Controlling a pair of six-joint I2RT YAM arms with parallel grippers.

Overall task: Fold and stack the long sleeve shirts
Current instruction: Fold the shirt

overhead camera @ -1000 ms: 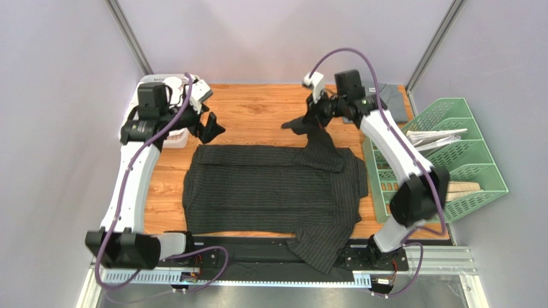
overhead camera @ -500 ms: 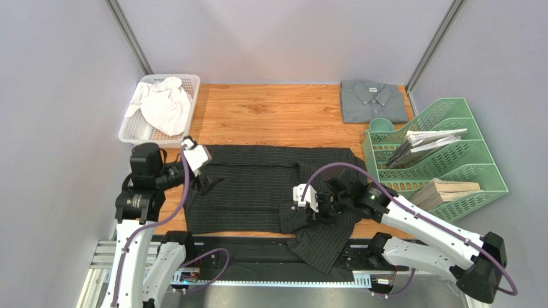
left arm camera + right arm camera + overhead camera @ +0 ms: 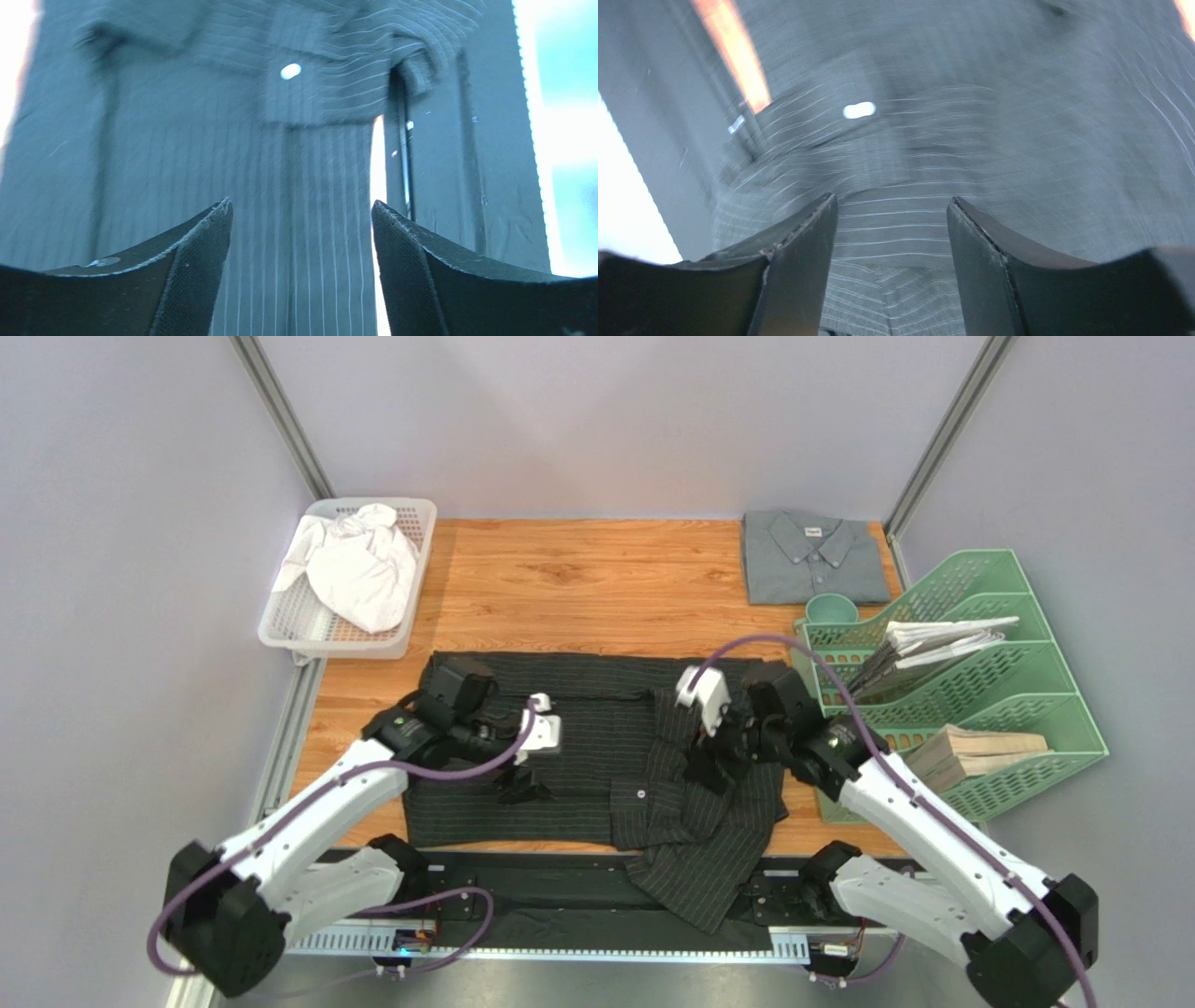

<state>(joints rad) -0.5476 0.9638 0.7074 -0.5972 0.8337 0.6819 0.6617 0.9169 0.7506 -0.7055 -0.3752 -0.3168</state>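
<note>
The black pinstriped long sleeve shirt lies spread across the table's front half. One sleeve is folded over its right side, its buttoned cuff lying on the body, and some cloth hangs over the front edge. My left gripper hovers open over the shirt's middle; in the left wrist view only striped cloth shows between the fingers. My right gripper stands open above the folded sleeve, with nothing held. The grey long sleeve shirt lies folded at the back right corner.
A white basket holding a white cloth sits at the back left. A green file rack with papers stands along the right edge, close to the right arm. Bare wood lies behind the black shirt.
The right gripper carried the sleeve from the back onto the shirt's right front, let it go and opened. The left arm swung from the back left to above the shirt's middle.
</note>
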